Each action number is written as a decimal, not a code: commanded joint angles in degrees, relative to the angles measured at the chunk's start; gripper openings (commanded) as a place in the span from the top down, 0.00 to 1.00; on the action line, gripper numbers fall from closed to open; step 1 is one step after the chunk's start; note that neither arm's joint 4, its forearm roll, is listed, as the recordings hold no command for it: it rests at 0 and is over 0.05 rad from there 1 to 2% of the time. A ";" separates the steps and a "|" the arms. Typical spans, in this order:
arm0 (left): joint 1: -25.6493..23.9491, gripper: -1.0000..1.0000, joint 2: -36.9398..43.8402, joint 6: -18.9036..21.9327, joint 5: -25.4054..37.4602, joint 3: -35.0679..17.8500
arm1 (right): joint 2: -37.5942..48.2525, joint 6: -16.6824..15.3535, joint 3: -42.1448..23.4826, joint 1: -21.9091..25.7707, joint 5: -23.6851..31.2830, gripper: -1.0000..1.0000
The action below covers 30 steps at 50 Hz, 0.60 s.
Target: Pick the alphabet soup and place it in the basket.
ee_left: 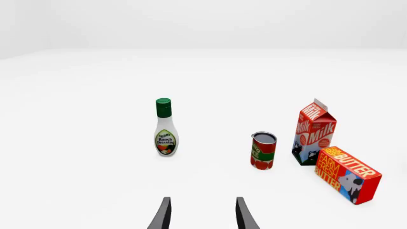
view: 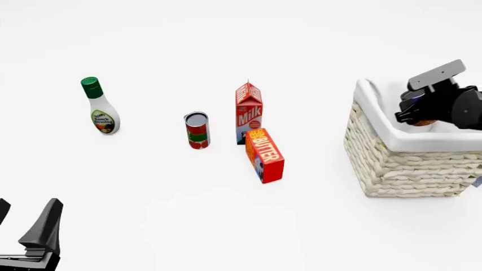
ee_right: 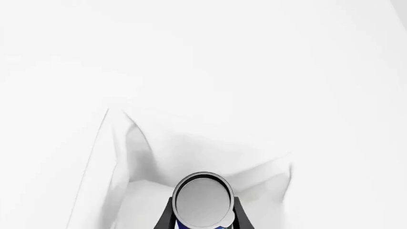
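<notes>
Gripping the alphabet soup [ee_right: 202, 200], the right gripper [ee_right: 203, 217] has its dark fingers pinched against either side of the can; the wrist view shows the round silver lid ringed in black and a sliver of blue label below. The can sits over the basket's white cloth lining, inside the walls. From the front view the right gripper [view: 421, 116] hangs within the basket [view: 391, 164] opening, a bit of orange-brown just visible at its tip.

Judgement: pick and carry look done; release into the basket is left, then withdrawal. Whether the can touches the lining floor cannot be told.

Basket: square, coarse cream wicker weave, soft white lining folded over the rim.

Left gripper [ee_left: 202, 214] is spread, holding nothing, low at the near left, well apart from everything.

Other items: ranch dressing bottle [view: 100, 106], smooth white, green cap; red-and-green can [view: 197, 130]; gabled milk carton [view: 249, 113]; butter box [view: 265, 154], leaning near the carton.
</notes>
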 commanded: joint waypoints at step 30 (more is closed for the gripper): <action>0.00 0.00 0.00 0.00 0.00 0.00 | 4.51 1.21 -2.74 0.38 -1.18 1.00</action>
